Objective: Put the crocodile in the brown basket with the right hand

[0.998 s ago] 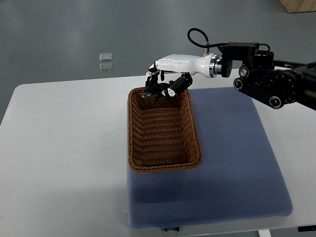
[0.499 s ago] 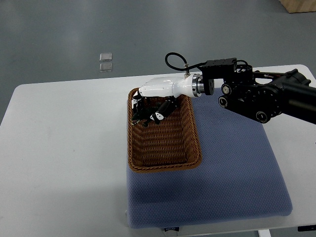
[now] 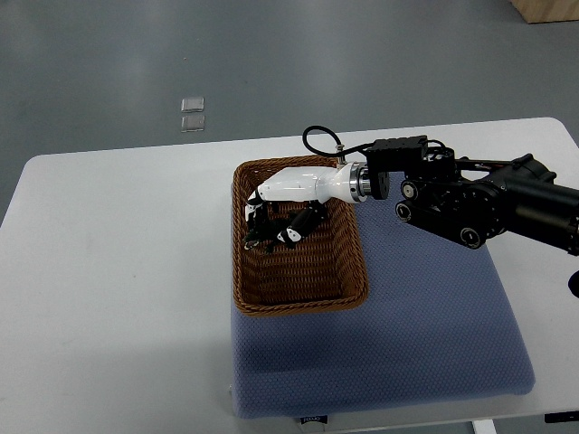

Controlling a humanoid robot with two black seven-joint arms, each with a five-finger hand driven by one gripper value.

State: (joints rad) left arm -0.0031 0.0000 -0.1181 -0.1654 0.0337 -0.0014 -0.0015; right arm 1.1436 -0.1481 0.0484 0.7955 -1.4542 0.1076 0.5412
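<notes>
The brown wicker basket (image 3: 303,306) stands on the left part of a blue mat. My right hand (image 3: 276,224), white with black fingers, reaches in from the right and hangs low inside the basket's far half. Its fingers are curled round a small dark crocodile (image 3: 257,235), which is mostly hidden under the palm and hard to make out. The toy sits close to the basket's left wall, near the woven floor. My left arm does not show.
The blue mat (image 3: 425,325) covers the right half of the white table (image 3: 118,271). My black forearm (image 3: 479,199) crosses above the mat's far edge. Two small clear squares (image 3: 193,114) lie on the grey floor beyond the table.
My right hand has come down and toward me, from above the basket's far rim into the basket, carrying the crocodile with it. The forearm has dropped lower over the mat.
</notes>
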